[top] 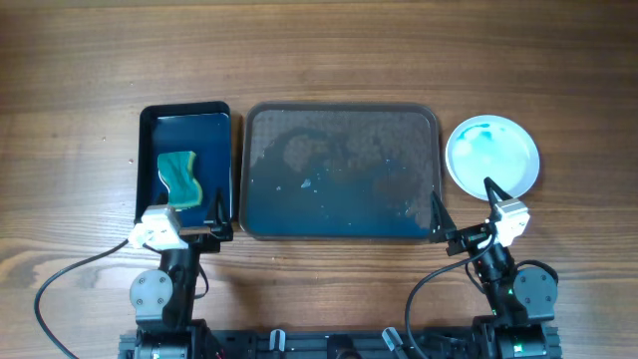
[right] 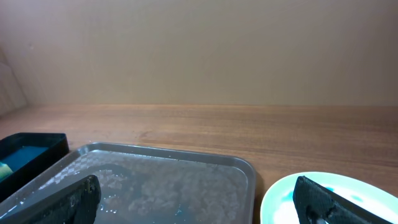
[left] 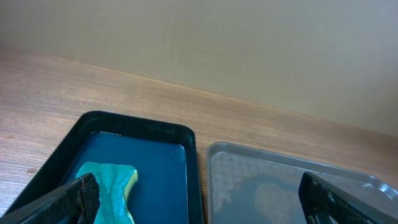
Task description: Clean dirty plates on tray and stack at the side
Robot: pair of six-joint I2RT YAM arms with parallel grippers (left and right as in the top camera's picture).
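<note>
The large grey tray [top: 341, 115] lies mid-table with wet blue smears and no plates on it; it also shows in the left wrist view [left: 273, 163] and the right wrist view [right: 186, 163]. A white plate with a pale blue film [top: 492, 154] sits on the table right of the tray, possibly a stack; its edge shows in the right wrist view [right: 280, 193]. My left gripper [top: 211, 214] is open and empty over the near edge of the small black tray. My right gripper [top: 465, 209] is open and empty near the tray's near right corner, beside the plate.
A smaller black deep tray [top: 185, 112] with blue liquid and a green sponge [top: 180, 178] stands left of the grey tray; both also show in the left wrist view, tray [left: 137, 126] and sponge [left: 112, 183]. Bare wooden table surrounds them.
</note>
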